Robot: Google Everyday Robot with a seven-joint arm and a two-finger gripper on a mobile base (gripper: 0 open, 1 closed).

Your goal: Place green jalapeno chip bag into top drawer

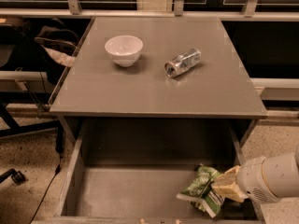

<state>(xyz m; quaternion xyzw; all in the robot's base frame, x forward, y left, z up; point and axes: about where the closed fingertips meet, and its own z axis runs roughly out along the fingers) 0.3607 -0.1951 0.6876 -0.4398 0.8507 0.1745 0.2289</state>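
Note:
The green jalapeno chip bag [202, 189] lies crumpled at the front right of the open top drawer [126, 190], its white edge toward the front. My gripper [227, 186] reaches in from the lower right, over the drawer's right side, and touches the bag's right edge. The white wrist behind it hides part of the drawer's right side.
A white bowl [124, 50] and a crushed silver can [182, 63] sit on the grey table [154, 92] above the drawer. A black chair base and a cable are on the floor at the left. Dark windows and a rail run behind the table.

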